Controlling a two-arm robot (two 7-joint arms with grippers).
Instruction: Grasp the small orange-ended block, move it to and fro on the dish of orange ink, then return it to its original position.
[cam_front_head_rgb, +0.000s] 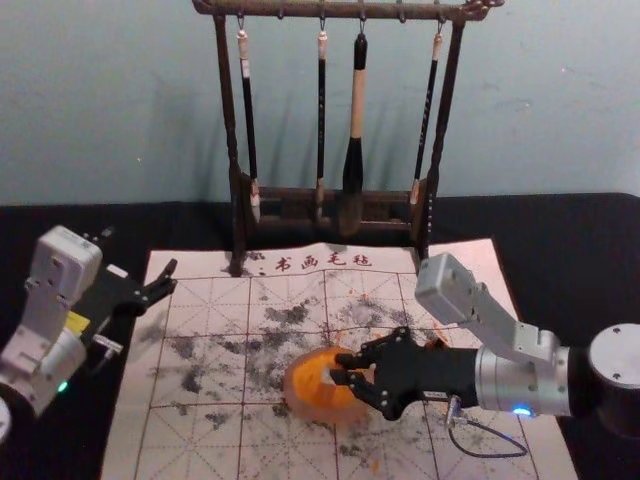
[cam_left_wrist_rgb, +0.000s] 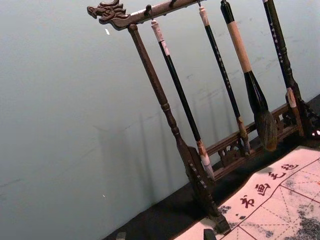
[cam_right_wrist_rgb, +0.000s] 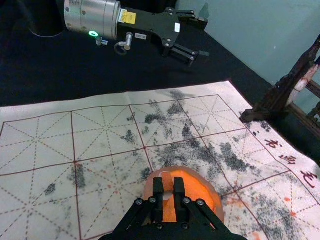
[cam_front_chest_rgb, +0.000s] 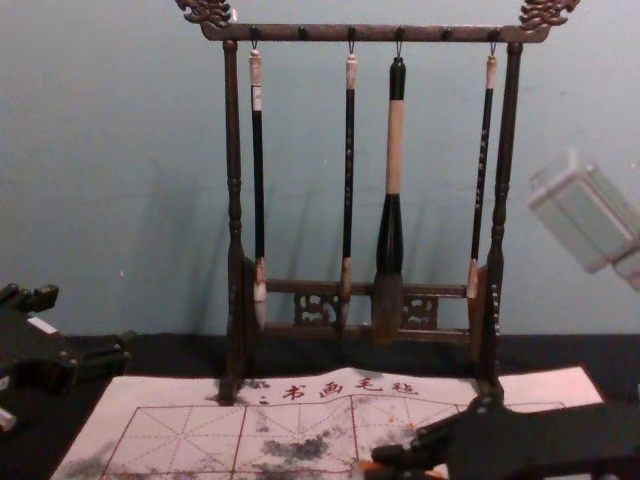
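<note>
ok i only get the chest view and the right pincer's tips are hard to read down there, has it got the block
Observer: Yes, the right wrist view shows the right pincer shut on the small block, one finger on either side.

Operator: good, what's it over

Observer: The round dish of orange ink, seen from above in the head view. I can't tell whether the block touches the ink.

Operator: ok, any light on over on the other side

Observer: Yes, a green light glows on the left arm, off at the head view's left, beside the mat.
</note>
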